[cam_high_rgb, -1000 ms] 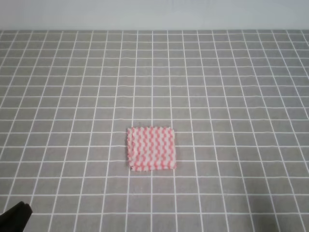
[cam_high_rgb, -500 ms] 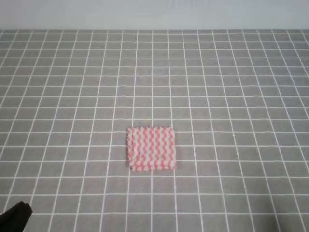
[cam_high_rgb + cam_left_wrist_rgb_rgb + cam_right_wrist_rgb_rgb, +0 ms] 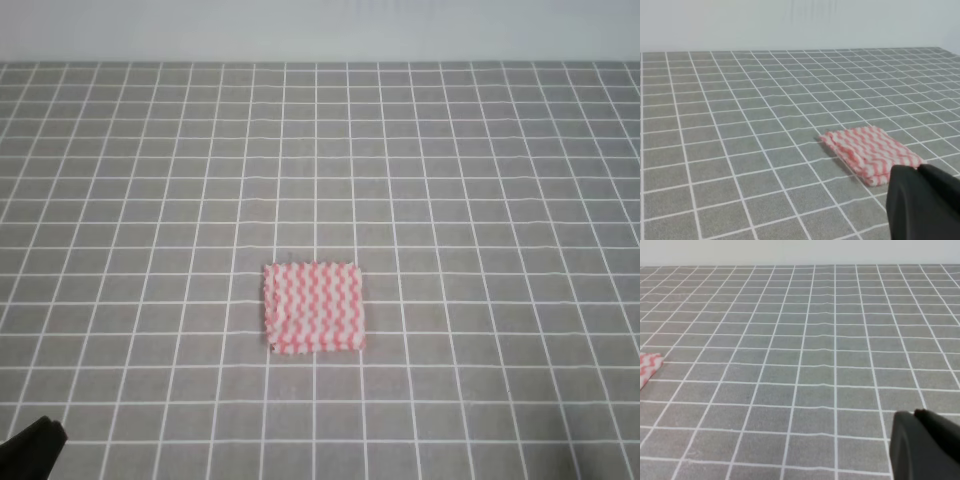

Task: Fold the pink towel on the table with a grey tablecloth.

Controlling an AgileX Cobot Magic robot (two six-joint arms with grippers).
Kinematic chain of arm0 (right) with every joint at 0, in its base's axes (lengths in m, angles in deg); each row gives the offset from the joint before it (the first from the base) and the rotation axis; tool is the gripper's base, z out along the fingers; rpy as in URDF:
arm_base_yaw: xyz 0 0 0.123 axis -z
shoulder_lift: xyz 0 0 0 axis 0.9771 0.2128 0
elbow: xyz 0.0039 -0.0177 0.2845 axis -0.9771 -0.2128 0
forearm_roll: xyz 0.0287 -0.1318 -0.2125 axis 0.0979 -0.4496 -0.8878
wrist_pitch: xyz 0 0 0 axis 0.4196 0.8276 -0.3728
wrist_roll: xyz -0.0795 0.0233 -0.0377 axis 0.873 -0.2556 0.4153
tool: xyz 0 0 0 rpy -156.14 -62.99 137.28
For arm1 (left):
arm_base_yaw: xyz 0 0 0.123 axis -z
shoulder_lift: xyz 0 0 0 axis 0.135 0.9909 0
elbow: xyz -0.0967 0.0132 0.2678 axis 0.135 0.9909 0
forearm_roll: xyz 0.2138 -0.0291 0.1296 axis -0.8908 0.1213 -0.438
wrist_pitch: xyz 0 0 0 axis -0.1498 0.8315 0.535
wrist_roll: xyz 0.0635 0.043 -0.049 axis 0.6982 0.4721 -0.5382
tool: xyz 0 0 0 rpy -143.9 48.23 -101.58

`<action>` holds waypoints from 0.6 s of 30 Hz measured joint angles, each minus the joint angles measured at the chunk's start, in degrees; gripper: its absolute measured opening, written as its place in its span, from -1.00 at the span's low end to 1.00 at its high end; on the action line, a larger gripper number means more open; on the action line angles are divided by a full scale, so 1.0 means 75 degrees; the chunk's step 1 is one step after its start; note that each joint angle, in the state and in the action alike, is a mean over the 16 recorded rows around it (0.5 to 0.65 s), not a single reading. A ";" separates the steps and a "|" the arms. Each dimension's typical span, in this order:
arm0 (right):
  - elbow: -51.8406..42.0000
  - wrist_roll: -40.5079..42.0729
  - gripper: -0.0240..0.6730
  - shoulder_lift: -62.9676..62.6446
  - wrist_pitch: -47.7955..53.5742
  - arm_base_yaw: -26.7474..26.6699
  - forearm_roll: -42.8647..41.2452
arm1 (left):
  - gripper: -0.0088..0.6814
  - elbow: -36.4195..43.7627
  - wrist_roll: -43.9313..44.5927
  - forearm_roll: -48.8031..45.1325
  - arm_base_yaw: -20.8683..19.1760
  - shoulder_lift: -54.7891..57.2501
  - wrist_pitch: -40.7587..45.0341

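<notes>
Nothing moves across the last second: pink towel point(image 3: 313, 307) stays a compact layered square lower-centre on the grey tablecloth point(image 3: 480, 180), left gripper point(image 3: 925, 202) parked bottom-left, right gripper point(image 3: 922, 445) well apart, jaw states cannot be told, so folding looks finished.

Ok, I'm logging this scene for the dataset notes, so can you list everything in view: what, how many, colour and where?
pink towel: one, pink-and-white wavy stripes, lying flat and apparently folded into a small rectangle, near the middle of the table, slightly towards the front.
table with a grey tablecloth: one, grey with a grid of thin white lines, filling almost the whole view.
wall: one, pale and plain, behind the table's far edge.
left gripper: one, black, low at the front left, apart from the towel; only part shows.
right gripper: one, black, seen only in its wrist view, over bare cloth.
</notes>
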 joint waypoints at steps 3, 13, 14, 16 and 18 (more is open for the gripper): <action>0.0016 -0.0001 -0.98 0.0006 0.0009 0.0000 0.0002 | -0.98 0.0000 -0.0444 -0.0563 -0.0087 -0.0004 -0.0112; 0.0008 -0.0006 -0.98 0.0001 0.0006 -0.0007 0.0012 | -0.98 0.0000 -0.2820 -0.3103 -0.1061 -0.0348 0.0102; 0.0008 -0.0006 -0.98 0.0001 0.0007 -0.0008 0.0014 | -0.98 0.0010 -0.3060 -0.3347 -0.1181 -0.0385 0.0173; 0.0016 -0.0004 -0.98 0.0004 0.0017 -0.0009 0.0018 | -0.98 -0.0010 -0.3469 -0.3665 -0.1415 -0.0452 0.0378; 0.0008 -0.0004 -0.98 0.0002 0.0018 -0.0010 0.0020 | -0.98 -0.0029 -0.3699 -0.3833 -0.1613 -0.0518 0.0619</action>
